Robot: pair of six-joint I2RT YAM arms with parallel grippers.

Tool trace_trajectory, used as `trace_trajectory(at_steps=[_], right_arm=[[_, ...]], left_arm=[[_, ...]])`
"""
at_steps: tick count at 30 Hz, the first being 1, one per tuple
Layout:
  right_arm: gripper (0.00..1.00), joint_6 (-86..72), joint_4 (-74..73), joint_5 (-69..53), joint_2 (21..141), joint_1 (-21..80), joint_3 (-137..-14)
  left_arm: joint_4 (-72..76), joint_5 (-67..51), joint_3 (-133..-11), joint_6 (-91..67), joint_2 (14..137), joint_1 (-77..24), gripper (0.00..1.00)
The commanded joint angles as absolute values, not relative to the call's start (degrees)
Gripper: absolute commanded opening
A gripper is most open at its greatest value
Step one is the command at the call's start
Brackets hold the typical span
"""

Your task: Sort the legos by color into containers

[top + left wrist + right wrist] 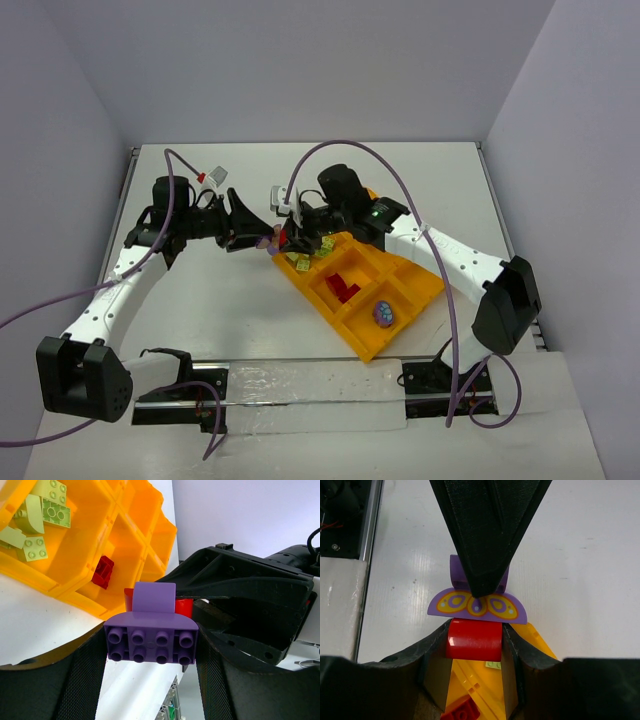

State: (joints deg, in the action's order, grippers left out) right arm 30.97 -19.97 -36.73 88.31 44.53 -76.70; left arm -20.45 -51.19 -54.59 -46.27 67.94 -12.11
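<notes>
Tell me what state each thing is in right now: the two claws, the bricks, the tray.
left gripper: shut on the purple brick.
right gripper: shut on the red brick.
purple brick: clamped, touching the red brick.
red brick: clamped, right behind the purple brick.
tray: turned askew, partly filled.
green bricks: loose together in one corner section of the tray.

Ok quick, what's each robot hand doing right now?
Left gripper: closed, holding the purple lego.
Right gripper: closed on the red lego.
</notes>
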Motion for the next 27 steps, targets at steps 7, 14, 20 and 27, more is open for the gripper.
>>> trace_trajectory(at_steps=[7, 14, 20, 27], right_arm=[[0.0, 29.03, -14.76, -34.45, 83.4, 42.92, -68.14], [0.0, 26.3, -14.59, -33.47, 79.52, 40.76, -63.55], [0.0, 18.09, -14.55, -28.28, 75.48, 36.98, -61.59], [0.0, -2.5, -16.53, -17.33, 71.96, 30.15, -58.67]], left_arm=[[-20.29, -52.47, -56.06, -44.31, 66.25, -10.45, 0.0], [-19.69, -50.96, -54.56, -45.18, 66.01, -8.53, 0.0], [-20.24, -48.74, -54.32, -44.96, 66.49, -8.17, 0.0], [-27.33, -42.08, -57.69, -39.64, 67.83, -8.17, 0.0]])
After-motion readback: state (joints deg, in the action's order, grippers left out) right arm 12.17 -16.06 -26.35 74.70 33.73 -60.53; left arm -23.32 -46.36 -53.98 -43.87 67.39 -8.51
